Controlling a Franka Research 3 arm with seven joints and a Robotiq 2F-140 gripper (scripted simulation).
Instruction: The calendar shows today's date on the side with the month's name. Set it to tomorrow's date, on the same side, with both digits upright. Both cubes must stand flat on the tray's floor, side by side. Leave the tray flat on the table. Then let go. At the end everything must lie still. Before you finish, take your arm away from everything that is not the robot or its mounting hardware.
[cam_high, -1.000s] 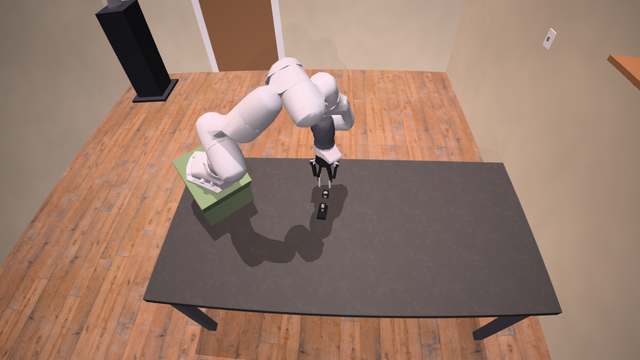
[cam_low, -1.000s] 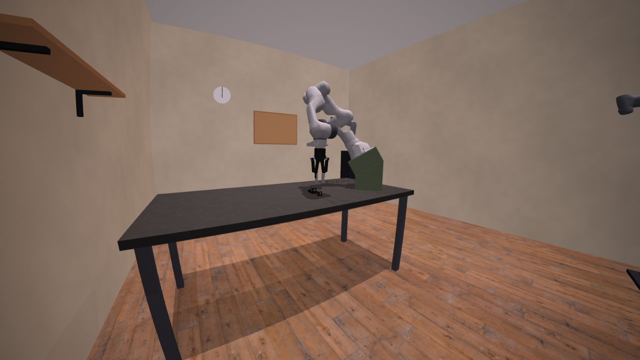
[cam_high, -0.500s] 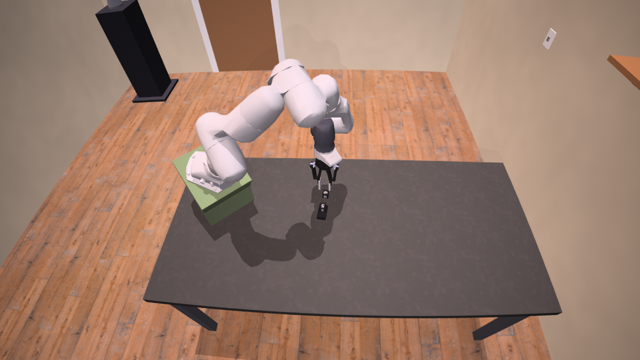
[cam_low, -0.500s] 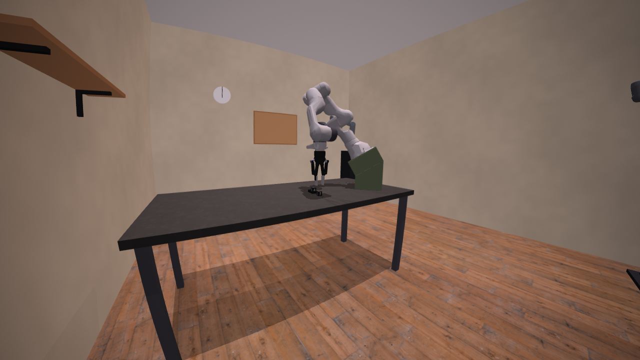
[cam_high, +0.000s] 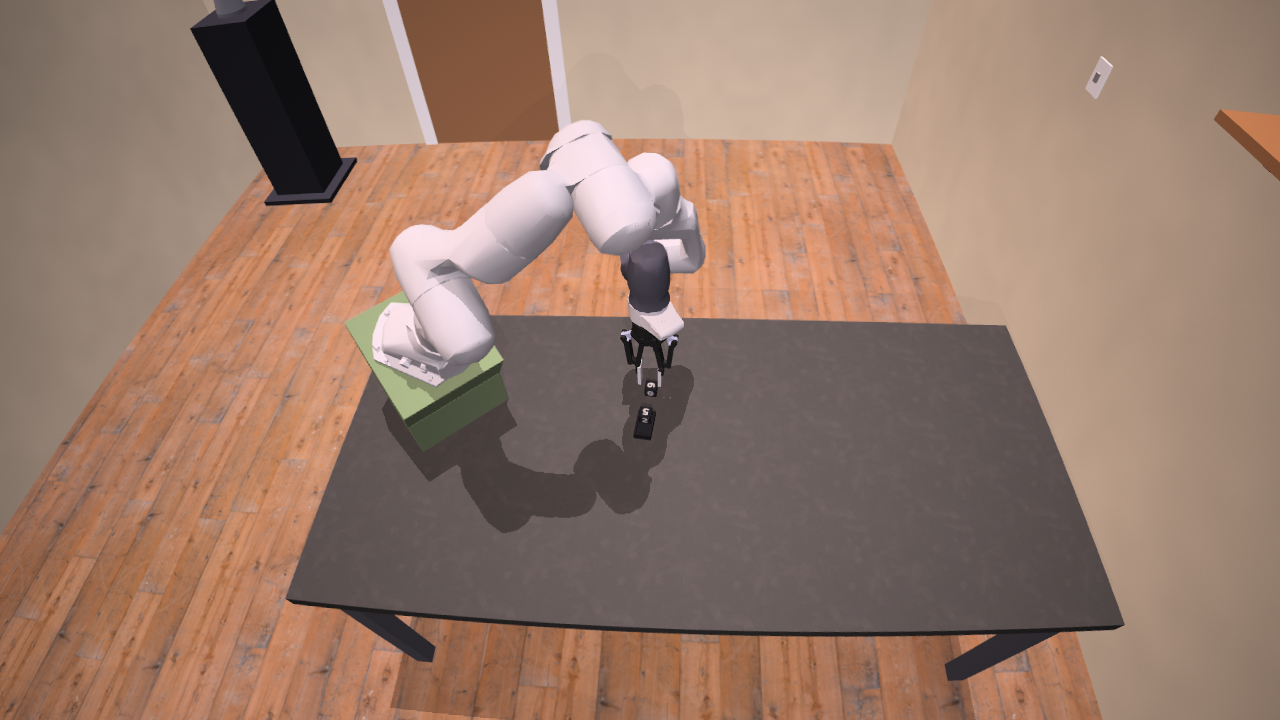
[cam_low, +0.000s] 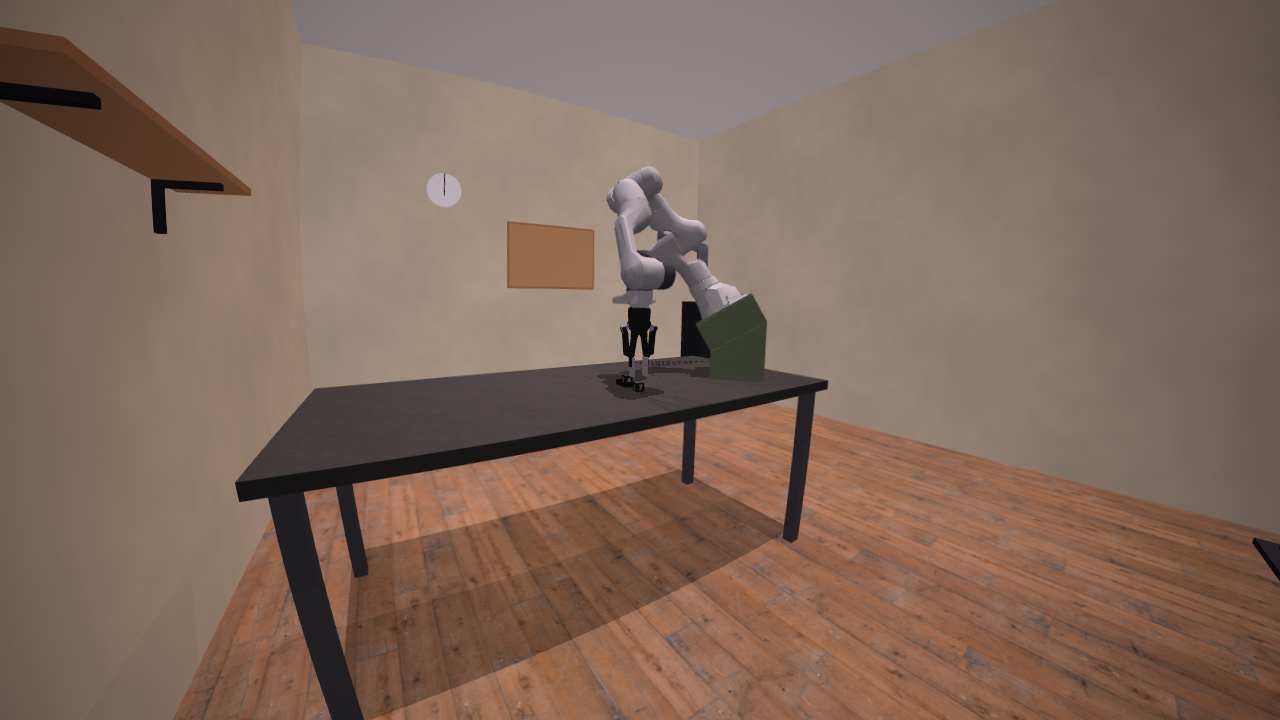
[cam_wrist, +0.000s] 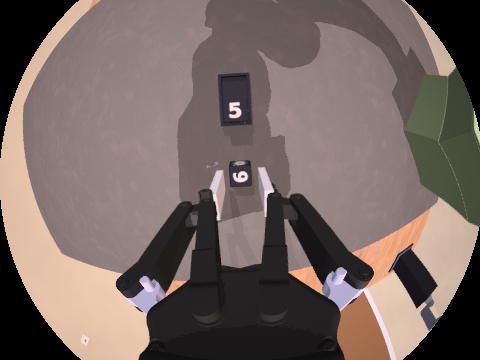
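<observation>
The black tray (cam_high: 642, 433) (cam_low: 619, 382) (cam_wrist: 235, 87) lies flat on the table. One black cube (cam_high: 645, 414) (cam_wrist: 235, 111) stands in the tray's end nearer the gripper, with a 5 on top. The tray's other half is empty. The other black cube (cam_high: 650, 388) (cam_low: 638, 387) (cam_wrist: 240, 175) stands on the table outside the tray. Its top shows a 6, turned sideways in the wrist view, and a side shows a round digit. My gripper (cam_high: 649, 378) (cam_low: 638, 373) (cam_wrist: 241, 179) is partly open and points down just above this loose cube, not touching it. The month's name cannot be read.
The green base block (cam_high: 456, 394) (cam_low: 738, 349) (cam_wrist: 440, 145) carries the arm on the dark table (cam_high: 805, 492) (cam_low: 429, 420) (cam_wrist: 125, 125). The tray and the loose cube are a short gap apart. The arm's shadow falls over both.
</observation>
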